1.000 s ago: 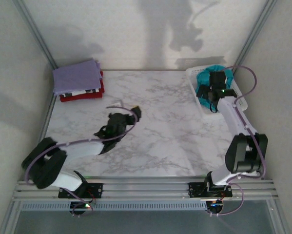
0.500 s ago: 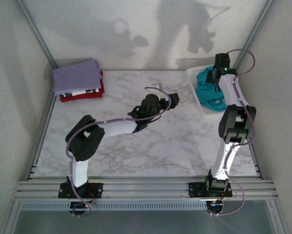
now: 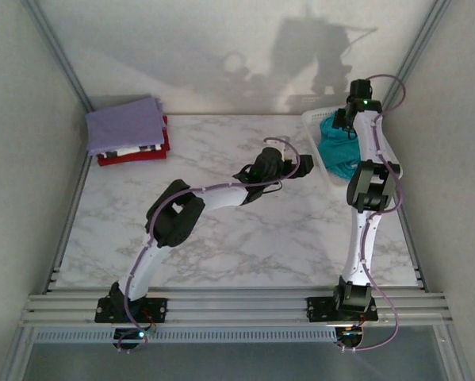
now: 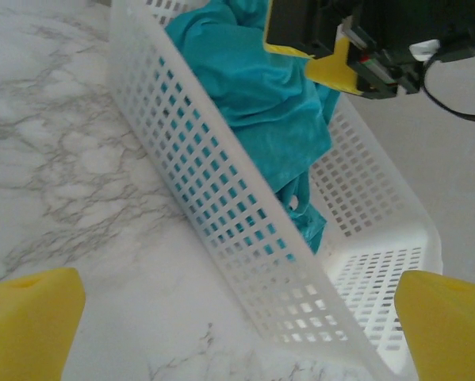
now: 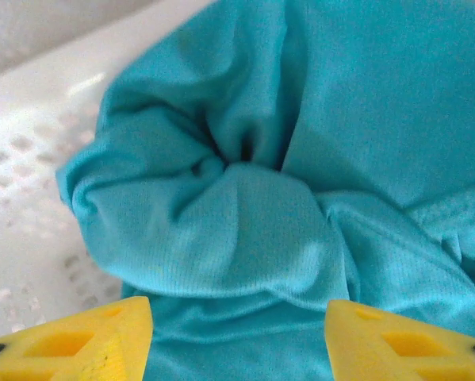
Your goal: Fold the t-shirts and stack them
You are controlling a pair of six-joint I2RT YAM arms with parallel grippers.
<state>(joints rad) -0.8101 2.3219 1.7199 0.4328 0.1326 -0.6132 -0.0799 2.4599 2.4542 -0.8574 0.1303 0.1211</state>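
1. The left gripper's (image 4: 237, 309) jaws stand wide apart and hold nothing. They hover over the marble worktop (image 4: 78, 159), just beside the white basket (image 4: 221, 214).
2. The right gripper's (image 5: 237, 305) jaws are partly apart with bunched cloth between them; I cannot tell whether they pinch it.
3. The teal t-shirt (image 5: 245, 198) lies crumpled in the basket, upper right of the overhead frame.
4. At upper left, a folded lavender t-shirt (image 3: 124, 125) tops a red t-shirt (image 3: 134, 156).

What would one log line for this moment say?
left gripper: open, empty, beside basket | right gripper: over basket, jaws either side of teal t-shirt bunch, grip unclear | folded stack: far left corner
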